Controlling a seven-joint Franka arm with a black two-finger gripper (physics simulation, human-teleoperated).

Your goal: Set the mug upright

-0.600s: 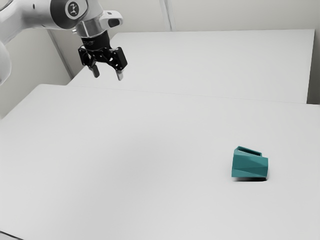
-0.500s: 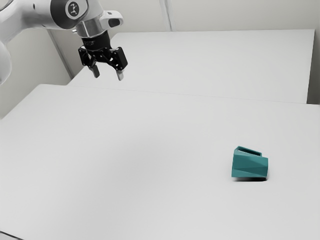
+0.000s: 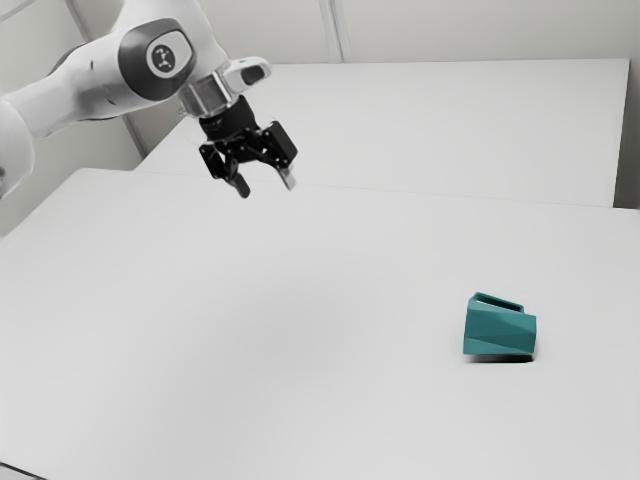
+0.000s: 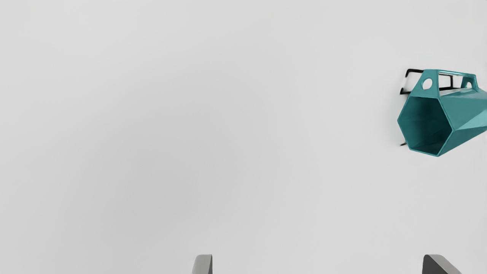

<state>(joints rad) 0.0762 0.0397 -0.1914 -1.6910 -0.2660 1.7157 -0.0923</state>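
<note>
My gripper [image 3: 266, 188] hangs high above the table at the exterior view's upper left, well apart from the mug. In the wrist view the gripper [image 4: 317, 264] is open, its fingertips wide apart with nothing between them. The teal faceted mug [image 3: 499, 329] lies on its side on the table, toward the exterior view's right, its handle on the upper side. From the wrist camera, the hexagonal mouth of the mug [image 4: 466, 110] faces my hand's side and looks hollow and dark inside; its far end is cut off by the picture's edge.
A white table [image 3: 300, 330] lies under the arm and the mug. Behind it stands another broad white surface [image 3: 430, 120], with pale walls beyond. A thin dark line crosses the exterior view's lower left corner.
My gripper has moved toward the exterior view's right and lower down, and the hand has tilted. The mug lies where it was.
</note>
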